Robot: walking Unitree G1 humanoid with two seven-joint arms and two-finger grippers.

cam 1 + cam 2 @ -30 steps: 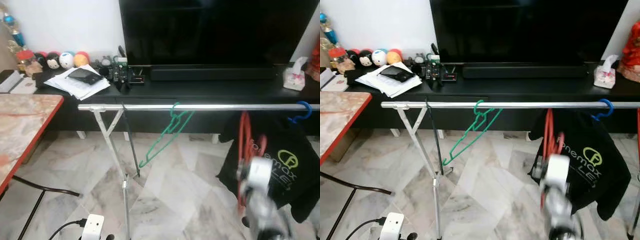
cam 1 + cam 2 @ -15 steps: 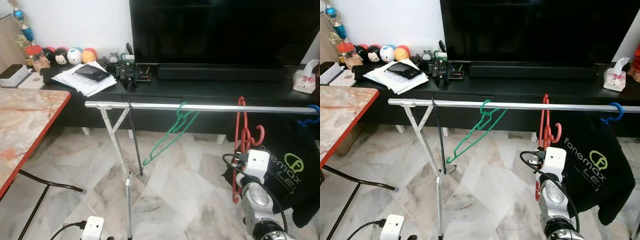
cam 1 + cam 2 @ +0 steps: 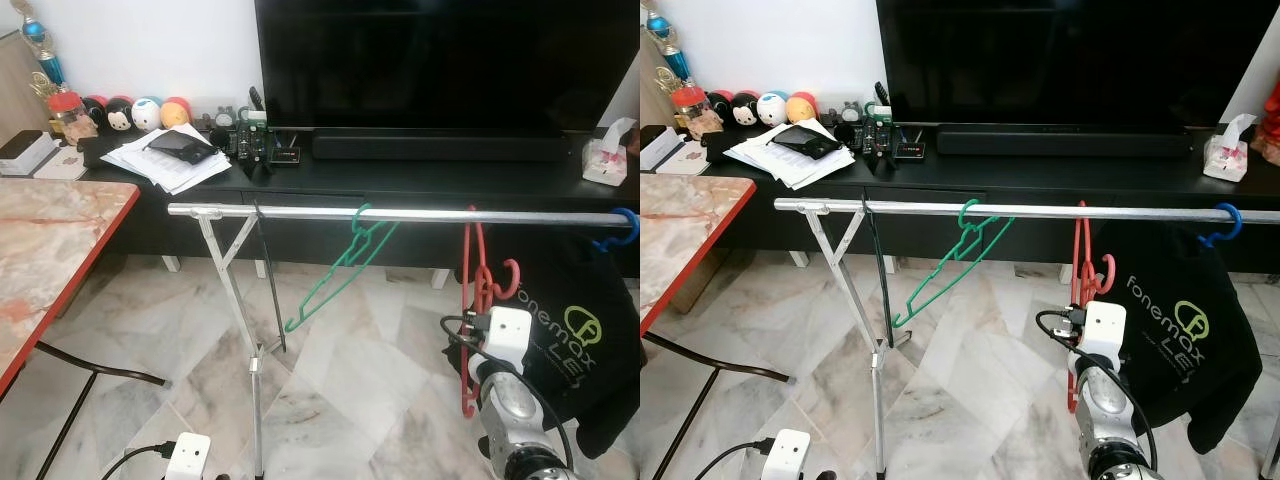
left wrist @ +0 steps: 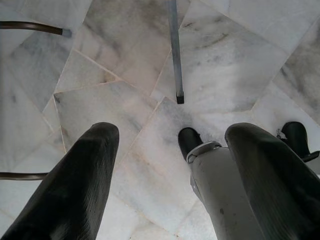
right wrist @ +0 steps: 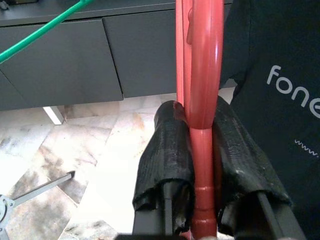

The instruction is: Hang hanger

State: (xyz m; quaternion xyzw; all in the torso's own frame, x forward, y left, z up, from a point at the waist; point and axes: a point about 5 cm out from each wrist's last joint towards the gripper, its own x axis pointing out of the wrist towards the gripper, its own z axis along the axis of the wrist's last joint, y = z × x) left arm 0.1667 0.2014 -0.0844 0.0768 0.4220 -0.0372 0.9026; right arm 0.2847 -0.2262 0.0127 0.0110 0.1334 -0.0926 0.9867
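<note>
A red hanger (image 3: pixel 468 300) is held sideways with its hook free below the silver rail (image 3: pixel 300 213), between a green hanger (image 3: pixel 345 262) and a black T-shirt (image 3: pixel 590 340). My right gripper (image 5: pixel 199 150) is shut on the red hanger's lower shaft, one black finger (image 5: pixel 165 150) on each side. The right arm (image 3: pixel 508 400) rises from below, just in front of the hanger. The left gripper (image 4: pixel 172 135) hangs open over the marble floor, holding nothing.
The rack's crossed legs (image 3: pixel 235 290) stand at the left. A marble-topped table (image 3: pixel 50 250) with a red edge is further left. Behind the rail is a black TV cabinet (image 3: pixel 400 180) with papers and small toys. A white camera housing sits on the left arm.
The red hanger was raised in the right gripper, its top end went above the rail, and it now sits lower with the hook free below the rail. The camera shifted slightly.
</note>
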